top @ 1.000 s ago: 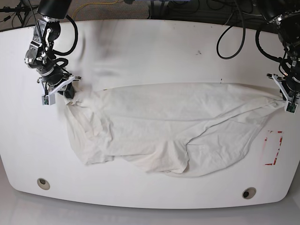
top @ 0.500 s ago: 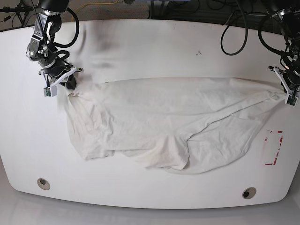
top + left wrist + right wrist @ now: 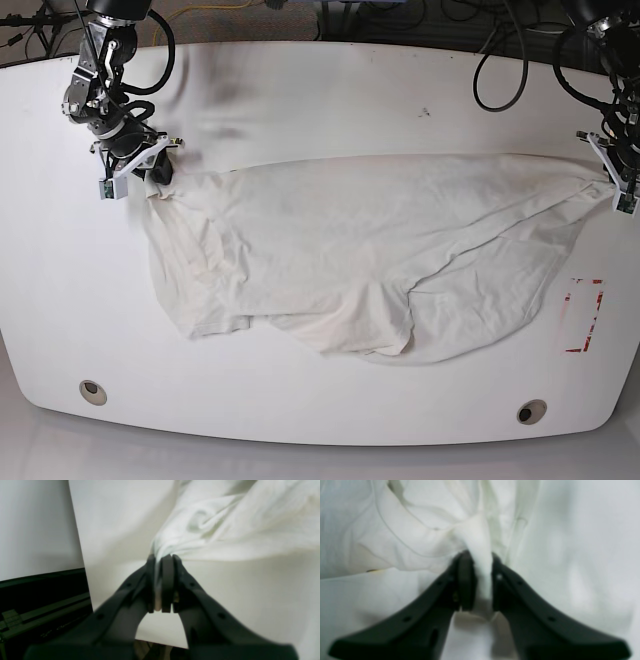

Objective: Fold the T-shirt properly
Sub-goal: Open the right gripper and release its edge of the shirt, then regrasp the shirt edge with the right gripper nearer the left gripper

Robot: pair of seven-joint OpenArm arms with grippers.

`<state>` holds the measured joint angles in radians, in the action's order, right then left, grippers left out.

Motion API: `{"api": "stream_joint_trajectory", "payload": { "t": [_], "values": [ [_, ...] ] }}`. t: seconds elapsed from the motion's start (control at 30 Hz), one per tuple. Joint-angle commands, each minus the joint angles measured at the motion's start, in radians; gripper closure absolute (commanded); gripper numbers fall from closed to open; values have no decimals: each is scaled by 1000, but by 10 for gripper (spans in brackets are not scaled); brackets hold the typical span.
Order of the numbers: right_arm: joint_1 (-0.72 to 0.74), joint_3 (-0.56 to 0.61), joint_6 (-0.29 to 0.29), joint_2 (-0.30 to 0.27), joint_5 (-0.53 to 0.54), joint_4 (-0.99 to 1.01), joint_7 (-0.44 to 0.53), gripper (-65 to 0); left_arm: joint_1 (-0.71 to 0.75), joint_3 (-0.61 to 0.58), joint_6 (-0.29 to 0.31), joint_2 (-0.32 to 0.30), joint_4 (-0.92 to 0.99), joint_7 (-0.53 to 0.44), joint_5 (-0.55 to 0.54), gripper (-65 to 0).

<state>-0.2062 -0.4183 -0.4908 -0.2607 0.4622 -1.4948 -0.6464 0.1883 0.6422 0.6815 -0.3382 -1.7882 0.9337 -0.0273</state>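
The off-white T-shirt [image 3: 350, 250] lies spread and wrinkled across the white table [image 3: 320, 90], its far edge stretched between my two grippers. On the base view's right, my left gripper [image 3: 610, 185] is shut tight on a bunched corner of the T-shirt [image 3: 212, 530]; the wrist view shows the left gripper [image 3: 161, 560] with its pads pressed together on the cloth. On the base view's left, my right gripper [image 3: 160, 172] is at the other corner. In its wrist view the right gripper [image 3: 481, 557] has its jaws parted a little, with a peak of the T-shirt [image 3: 480, 537] between them.
A red-marked rectangle [image 3: 583, 315] is on the table at the right, beside the shirt's hem. Two round holes [image 3: 92, 391] [image 3: 531, 411] sit near the front edge. Cables [image 3: 500, 70] run along the back. A black case [image 3: 42, 600] lies past the table edge in the left wrist view.
Both grippers moved toward the back of the table, dragging the shirt's far edge with them. The right gripper's jaws have parted; the left stays clamped.
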Motion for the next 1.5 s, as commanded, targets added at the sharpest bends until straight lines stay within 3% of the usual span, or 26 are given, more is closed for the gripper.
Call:
{"api": "stream_joint_trajectory", "payload": {
  "t": [0.0,0.07,0.17,0.53,0.8,1.2,1.33,1.47],
  "values": [
    [4,-3,4,-2,-3,-34,1,-373,-6,6,-7,-15,-19,-14,-3,-6],
    [4,-9,2,18,-3,-57,1,-472,-6,6,-7,-15,-19,-14,-3,-6],
    [-8,-11,2,34,-4,-105,1,-541,-6,1,-7,-15,-19,-14,-3,-6],
    [-20,-3,2,70,2,-313,-29,-533,-6,0,-7,-12,-17,-14,-3,-6],
    [58,-4,1,71,-3,-336,-62,-533,-8,-2,-7,-12,-17,-14,-3,-6],
    [294,8,1,65,-6,-45,-59,-533,-8,-40,-7,-11,-15,-14,-3,-6],
    [397,89,1,16,-36,109,-36,-533,-11,-40,-7,-11,-15,-14,-3,-6],
    [462,160,1,5,-75,208,27,-533,-11,-42,-7,-11,-15,-14,-3,-6]
  ]
}}
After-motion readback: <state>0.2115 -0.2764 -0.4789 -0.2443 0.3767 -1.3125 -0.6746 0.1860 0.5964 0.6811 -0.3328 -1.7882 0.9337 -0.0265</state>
